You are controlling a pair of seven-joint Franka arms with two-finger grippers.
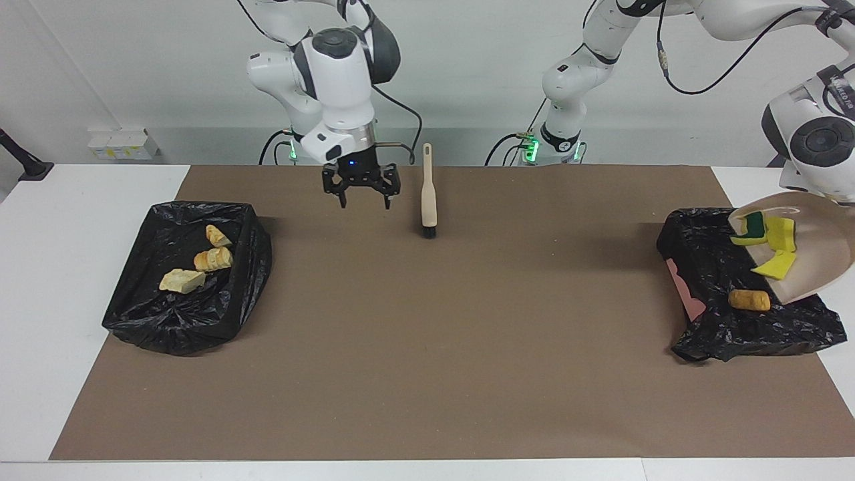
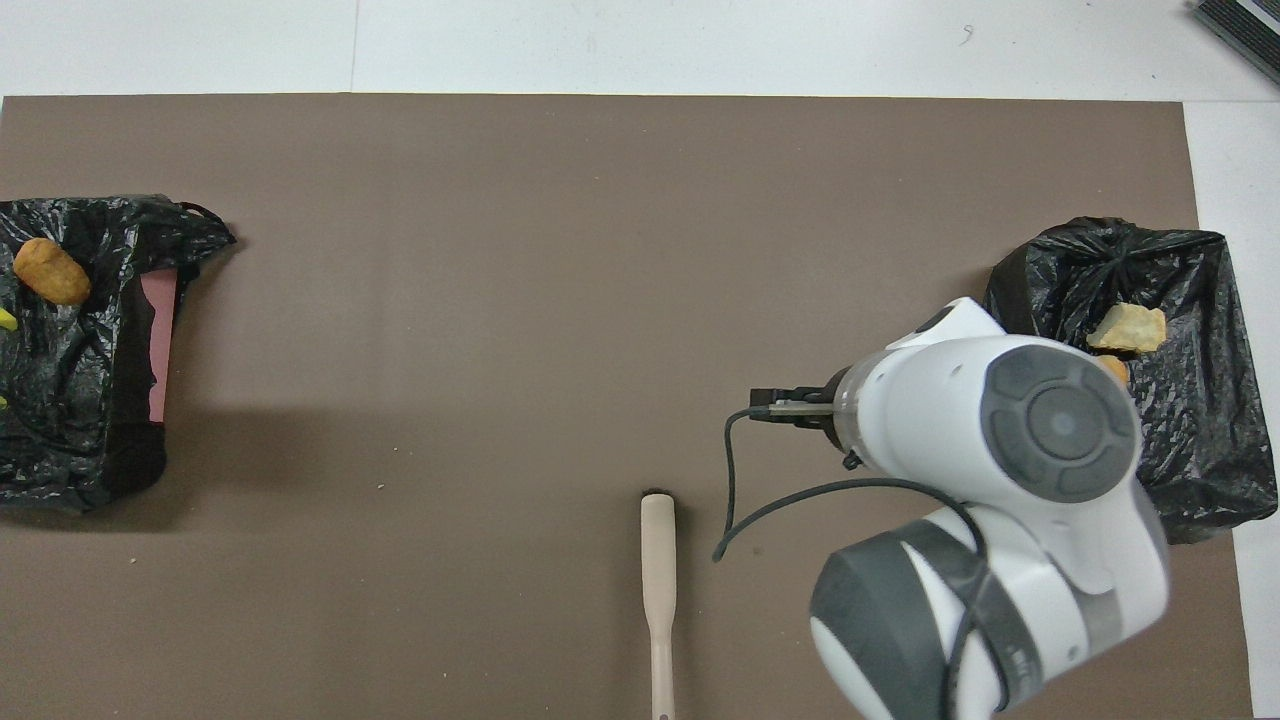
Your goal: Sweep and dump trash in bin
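Your right gripper hangs open and empty over the mat on the bread bin's side of the brush. Your left gripper is out of view, clamped on the tilted dustpan; sponge chunks slide off it, and the brown lump lies in the bin at the table's three o'clock end.

Bread pieces, tan and golden: three lie in the black-lined bin at the right arm's end. Brown lump lies on the other bin's liner. Yellow sponge chunks, one green-faced, sit on the tilted dustpan.
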